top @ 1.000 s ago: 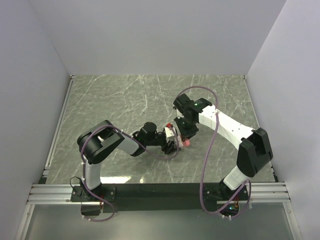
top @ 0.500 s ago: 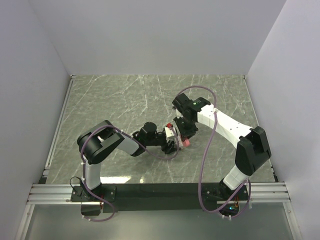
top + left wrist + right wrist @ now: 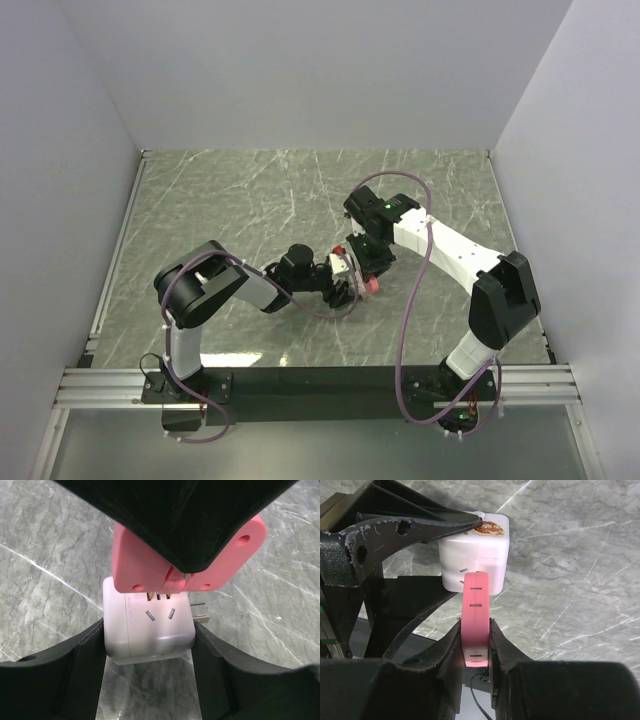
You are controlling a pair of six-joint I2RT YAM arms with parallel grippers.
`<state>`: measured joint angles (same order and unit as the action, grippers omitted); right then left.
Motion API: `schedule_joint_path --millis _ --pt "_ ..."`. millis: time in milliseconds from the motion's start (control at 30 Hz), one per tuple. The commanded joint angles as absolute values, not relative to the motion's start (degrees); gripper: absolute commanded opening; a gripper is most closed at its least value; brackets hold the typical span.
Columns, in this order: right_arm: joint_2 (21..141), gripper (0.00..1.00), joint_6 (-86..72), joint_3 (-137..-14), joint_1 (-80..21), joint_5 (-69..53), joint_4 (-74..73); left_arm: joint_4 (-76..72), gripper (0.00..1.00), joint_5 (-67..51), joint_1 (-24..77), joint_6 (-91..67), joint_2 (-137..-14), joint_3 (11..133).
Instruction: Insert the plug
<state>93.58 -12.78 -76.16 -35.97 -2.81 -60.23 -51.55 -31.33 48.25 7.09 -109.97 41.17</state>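
The plug is a flat pink piece, and my right gripper is shut on it, one finger on each broad side. Its brass prongs meet the face of a white socket cube and still show between the two. My left gripper is shut on that cube, with a black finger pressed on each side. The cube has two slanted slots on its near face and bears a picture sticker. From above, both grippers meet at mid-table around the cube and the plug.
Metal prongs stick out of the cube's right side. A purple cable loops over the right arm. Grey walls stand round the marble table, and a rail runs along its left edge.
The right arm's elbow has edged slightly to the left. Both grippers and the cube stay in place.
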Motion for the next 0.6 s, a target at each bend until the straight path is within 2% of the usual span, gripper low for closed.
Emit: schedule_joint_path --millis 0,567 --pt "97.1 0.00 -12.8 -75.0 -35.9 -0.5 -58.1 -46.1 0.29 -31.6 49.1 7.6 -109.6 40.7" --pt "101.2 0.00 -13.1 -74.7 -37.0 -0.1 -57.8 -46.4 0.27 -31.5 49.1 7.3 -109.1 40.0"
